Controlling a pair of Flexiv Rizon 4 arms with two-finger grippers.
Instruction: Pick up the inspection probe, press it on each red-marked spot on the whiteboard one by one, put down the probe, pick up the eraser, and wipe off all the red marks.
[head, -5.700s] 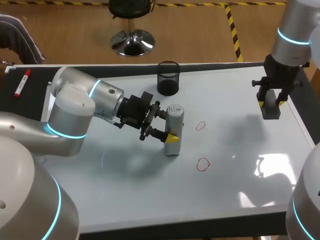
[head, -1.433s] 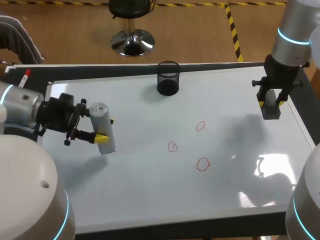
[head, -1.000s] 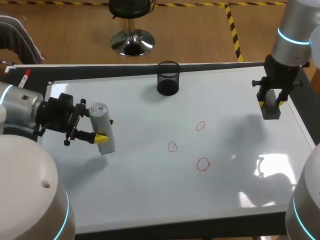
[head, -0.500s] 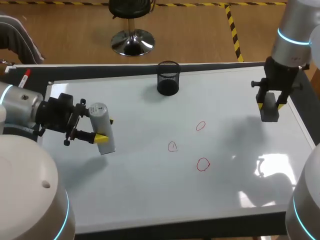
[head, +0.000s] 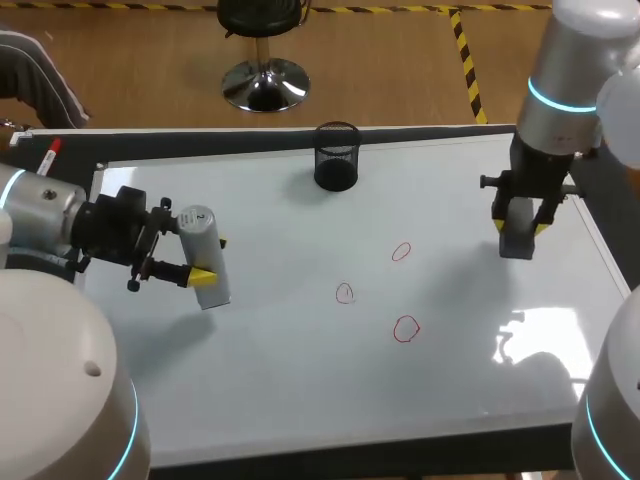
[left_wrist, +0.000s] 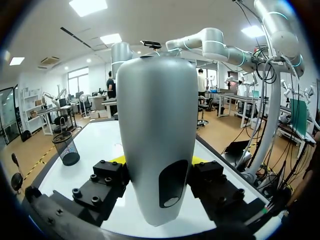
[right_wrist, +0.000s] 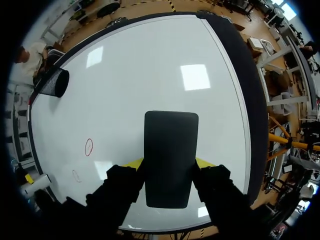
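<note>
Head view: left gripper (head: 208, 258) grips the probe (head: 199, 228) at the left of the whiteboard (head: 300, 390); right gripper (head: 520, 225) grips the eraser (head: 515, 243) right of the marks (head: 401, 252). Left wrist view: abrupt release may topple the probe. Right wrist view: a tilted eraser may leave red.

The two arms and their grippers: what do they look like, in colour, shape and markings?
The left arm and the right arm are thick, rounded silver-grey tubes with glowing cyan rings at the joints. The left gripper and the right gripper are black and blocky, with visible bolt heads, and each has two fingers ending in bright yellow tips.
</note>
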